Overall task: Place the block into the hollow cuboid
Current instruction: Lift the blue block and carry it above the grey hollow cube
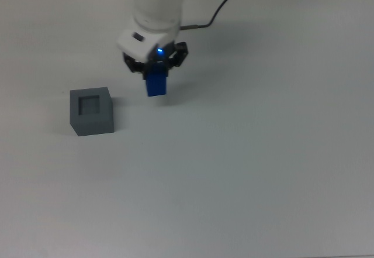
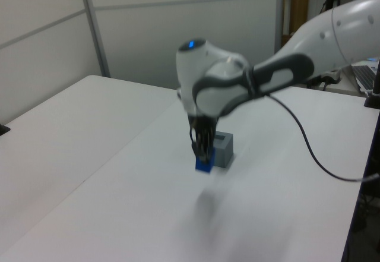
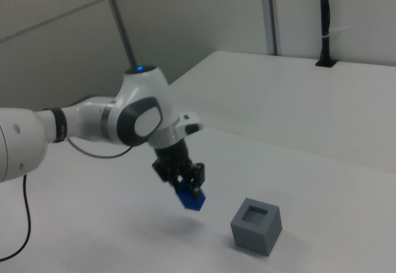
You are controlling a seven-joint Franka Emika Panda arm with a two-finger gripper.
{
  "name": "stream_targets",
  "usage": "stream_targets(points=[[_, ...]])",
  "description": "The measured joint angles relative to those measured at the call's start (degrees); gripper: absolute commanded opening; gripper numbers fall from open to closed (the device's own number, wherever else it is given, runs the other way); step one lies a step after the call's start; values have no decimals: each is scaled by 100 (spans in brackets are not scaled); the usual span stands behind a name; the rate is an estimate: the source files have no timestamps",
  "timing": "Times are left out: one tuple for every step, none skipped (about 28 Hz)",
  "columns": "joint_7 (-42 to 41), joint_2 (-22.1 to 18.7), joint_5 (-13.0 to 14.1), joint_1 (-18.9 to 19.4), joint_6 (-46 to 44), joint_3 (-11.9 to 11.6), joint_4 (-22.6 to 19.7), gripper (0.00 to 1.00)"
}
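While the tool (image 3: 185, 188) grips the block (image 3: 189, 199), this block hangs below it, above the counter (image 3: 322, 161). The hollow cuboid (image 3: 256, 225) stands apart.

The bright blue block (image 1: 156, 85) hangs tilted above the tabletop (image 1: 245, 152), apart from the upright grey hollow cuboid (image 1: 91, 111), whose recess faces up.

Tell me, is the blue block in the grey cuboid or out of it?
Out. The block hangs in the gripper above the table, beside the hollow cuboid, whose recess shows empty.
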Motion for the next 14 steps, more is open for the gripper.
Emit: stream_targets(points=[[-17,-1,25,-84,-17,-6,104,0],[-51,-1,51,-174,-28,-9,198,0],[-100,1,81,-269,-33,-12,280,0],[-184,9,132,-409,-34,-14,383,0],[-260,16,165,-500,-34,-16,441,0],[-353,27,195,-596,-34,-18,500,0],[-451,42,216,-688,-34,-19,547,0],[-595,69,243,-816,-34,-20,607,0],[-682,90,249,-891,-34,-21,642,0],[-788,116,250,-966,-34,-22,671,0],[-894,144,251,-1029,-34,-22,693,0],[-1001,175,251,-1087,-34,-22,709,0],[-1140,225,255,-1169,-34,-22,725,0],[-1217,261,257,-1217,-34,-22,732,0]])
